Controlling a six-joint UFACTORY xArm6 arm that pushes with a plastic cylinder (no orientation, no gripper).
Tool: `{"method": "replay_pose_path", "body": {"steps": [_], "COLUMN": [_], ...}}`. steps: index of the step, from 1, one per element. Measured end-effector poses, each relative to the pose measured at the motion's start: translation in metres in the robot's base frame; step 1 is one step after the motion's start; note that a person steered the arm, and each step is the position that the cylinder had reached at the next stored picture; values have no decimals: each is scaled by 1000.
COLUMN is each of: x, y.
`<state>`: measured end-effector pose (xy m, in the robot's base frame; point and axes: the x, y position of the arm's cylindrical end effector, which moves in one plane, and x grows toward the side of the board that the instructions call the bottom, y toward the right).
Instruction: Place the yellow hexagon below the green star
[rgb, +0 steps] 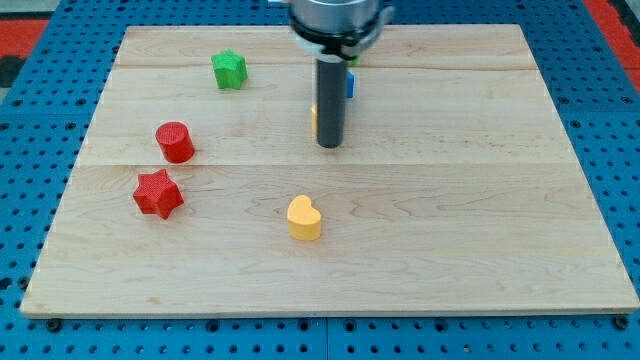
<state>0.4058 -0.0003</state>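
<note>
- Camera view: wooden board (480, 230) on a blue pegboard; 1 rod, no gripper to open or close, nothing held.
- My tip (329, 146) planted near centre, touching or just beside a yellow block (314, 118) at its 10 o'clock; almost all hidden behind the rod, presumably the hexagon, shape unconfirmed.
- Green star (229, 69) well off at 10 o'clock from my tip.
- Blue block (350, 84) peeking out at 1 o'clock, shape unclear.
- Yellow heart (304, 218) at 6 o'clock; red cylinder (175, 141) and red star (157, 193) towards 8–9 o'clock.
- Risks: mistaking heart for target; off-centre push letting the hexagon slip round the rod; leftward overshoot knocking the cylinder or green star.
</note>
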Motion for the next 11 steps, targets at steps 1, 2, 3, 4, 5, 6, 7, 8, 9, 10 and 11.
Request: {"method": "replay_pose_path", "body": {"steps": [1, 2, 3, 4, 5, 6, 7, 8, 9, 10, 11], "x": [0, 0, 5, 11, 3, -26, -36, -6, -1, -25, -19], "y": [0, -2, 6, 54, 43, 42, 23, -23, -59, -64, -26]}}
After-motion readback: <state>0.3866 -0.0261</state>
